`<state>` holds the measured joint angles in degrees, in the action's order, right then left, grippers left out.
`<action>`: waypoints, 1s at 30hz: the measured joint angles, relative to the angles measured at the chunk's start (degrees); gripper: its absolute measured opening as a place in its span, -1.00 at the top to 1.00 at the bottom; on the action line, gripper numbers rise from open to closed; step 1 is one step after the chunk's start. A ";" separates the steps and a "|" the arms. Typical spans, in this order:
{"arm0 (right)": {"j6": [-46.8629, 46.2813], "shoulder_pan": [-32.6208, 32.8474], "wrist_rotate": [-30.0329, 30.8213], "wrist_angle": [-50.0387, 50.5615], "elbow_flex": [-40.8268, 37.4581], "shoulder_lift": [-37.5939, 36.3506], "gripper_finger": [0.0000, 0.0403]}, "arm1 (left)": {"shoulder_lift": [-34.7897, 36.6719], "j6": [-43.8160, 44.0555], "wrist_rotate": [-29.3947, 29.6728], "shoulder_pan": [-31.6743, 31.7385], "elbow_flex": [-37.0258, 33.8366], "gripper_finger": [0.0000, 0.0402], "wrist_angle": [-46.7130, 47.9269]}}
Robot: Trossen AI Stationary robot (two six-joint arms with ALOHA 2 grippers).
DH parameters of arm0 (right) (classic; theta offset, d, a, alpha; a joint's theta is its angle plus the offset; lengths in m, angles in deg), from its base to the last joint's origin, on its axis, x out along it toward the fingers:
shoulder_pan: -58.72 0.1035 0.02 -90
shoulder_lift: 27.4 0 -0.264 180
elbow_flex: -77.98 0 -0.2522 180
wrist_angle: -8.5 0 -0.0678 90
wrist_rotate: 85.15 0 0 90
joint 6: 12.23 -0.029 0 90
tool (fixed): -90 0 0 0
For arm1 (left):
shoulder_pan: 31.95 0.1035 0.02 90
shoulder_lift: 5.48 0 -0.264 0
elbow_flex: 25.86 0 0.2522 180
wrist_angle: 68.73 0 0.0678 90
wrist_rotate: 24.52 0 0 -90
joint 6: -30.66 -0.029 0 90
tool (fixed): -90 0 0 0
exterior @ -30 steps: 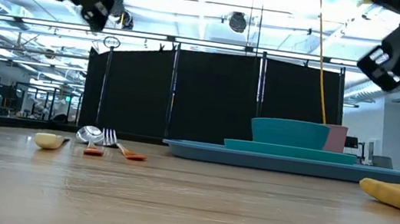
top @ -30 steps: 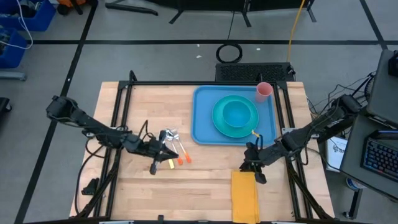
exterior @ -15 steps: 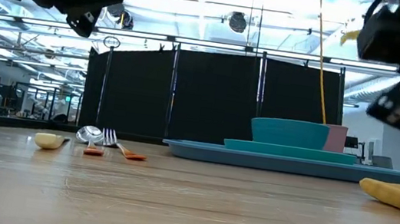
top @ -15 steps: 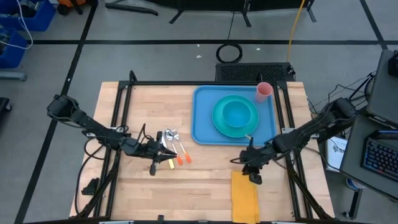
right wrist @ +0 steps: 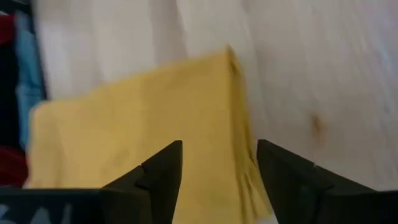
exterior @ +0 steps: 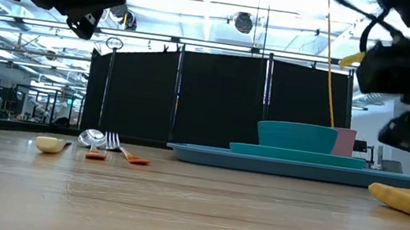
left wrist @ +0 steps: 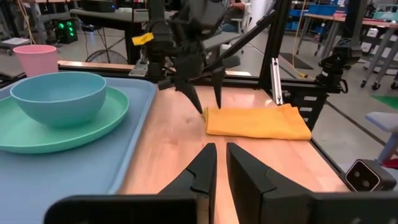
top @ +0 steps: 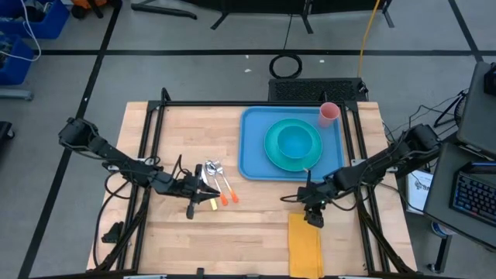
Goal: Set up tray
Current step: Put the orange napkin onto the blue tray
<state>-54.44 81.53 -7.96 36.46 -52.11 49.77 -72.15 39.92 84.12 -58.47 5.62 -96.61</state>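
Right gripper (top: pixel 312 212) is hanging just above the far end of the yellow cloth (top: pixel 304 243), its 2 fingers spread wide, gripping nothing. Blue tray (top: pixel 254 147) is lying just beyond it, carrying plate and bowl. Left gripper (top: pixel 203 192), fingers nearly together and empty, is hovering by the cutlery (top: pixel 216 182).

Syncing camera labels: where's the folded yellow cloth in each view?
High view: yellow cloth at the table's near edge, just below the right pincer.
Low view: far right, lying on the tabletop.
Left wrist view: centre right, on the wood, under the other arm's open fingers.
Right wrist view: fills the middle, between that arm's own fingers.
Shared landmark: the blue tray, beside the cloth in three views.
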 joint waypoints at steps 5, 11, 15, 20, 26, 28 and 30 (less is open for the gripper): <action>-0.32 -0.78 -1.03 -0.14 -0.05 3.02 -0.02 | 0.00 0.16 -0.02 0.00 0.00 0.80 0.00; 0.41 -1.84 -3.73 -1.19 0.14 6.64 -0.02 | 0.00 0.28 -0.04 0.00 0.00 0.80 0.07; 0.85 -2.44 -5.24 -2.20 0.08 6.73 -0.02 | 0.00 0.28 -0.04 0.02 0.00 0.80 0.15; 1.52 -2.60 -5.76 -3.16 -0.08 5.60 -0.02 | 0.00 0.26 -0.04 0.01 0.00 0.80 0.36; 2.39 -2.05 -6.71 -5.99 -0.10 7.28 -0.02 | 0.00 0.24 -0.04 0.02 0.02 0.80 0.67; 2.40 -2.03 -6.91 -6.32 -0.01 8.30 0.01 | 0.00 0.37 -0.04 0.02 0.02 0.80 1.07; 2.41 -2.03 -7.25 -6.48 0.06 8.89 0.06 | 0.00 0.47 -0.04 0.02 0.02 0.80 1.20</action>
<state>-52.03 79.50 -15.22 29.98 -52.05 58.66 -72.15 40.39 84.07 -58.45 5.64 -95.41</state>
